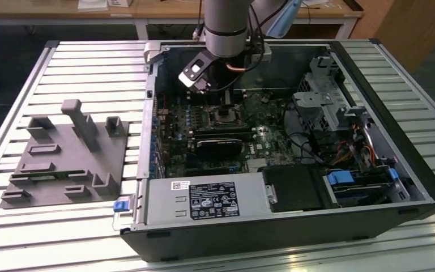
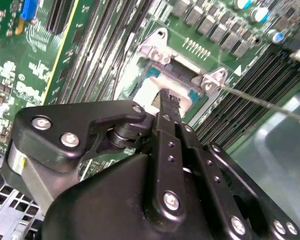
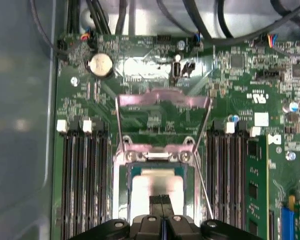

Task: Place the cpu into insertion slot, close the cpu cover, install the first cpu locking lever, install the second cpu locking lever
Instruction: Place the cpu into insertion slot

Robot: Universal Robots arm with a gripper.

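In both wrist views the cpu (image 3: 157, 181) (image 2: 149, 90) lies flat in the insertion slot (image 3: 128, 172), its pale metal top showing inside the silvery rim. My gripper (image 3: 160, 200) (image 2: 167, 96) hangs just over the cpu's near edge with its black fingers pressed together and nothing between them. Whether the tips touch the chip I cannot tell. Beyond the slot, the cpu cover (image 3: 162, 97) stands swung up on its hinge. A thin locking lever (image 2: 262, 102) sticks out free to one side. In the exterior view the gripper (image 1: 219, 102) reaches down into the open computer case over the slot (image 1: 224, 117).
Long black memory slots (image 3: 85, 175) flank the socket on both sides, and a green memory card (image 3: 255, 185) stands in one. The case walls (image 1: 384, 96), drive cage (image 1: 319, 102) and cables ring the board. A grey fixture (image 1: 66, 156) lies on the slatted table at the exterior view's left.
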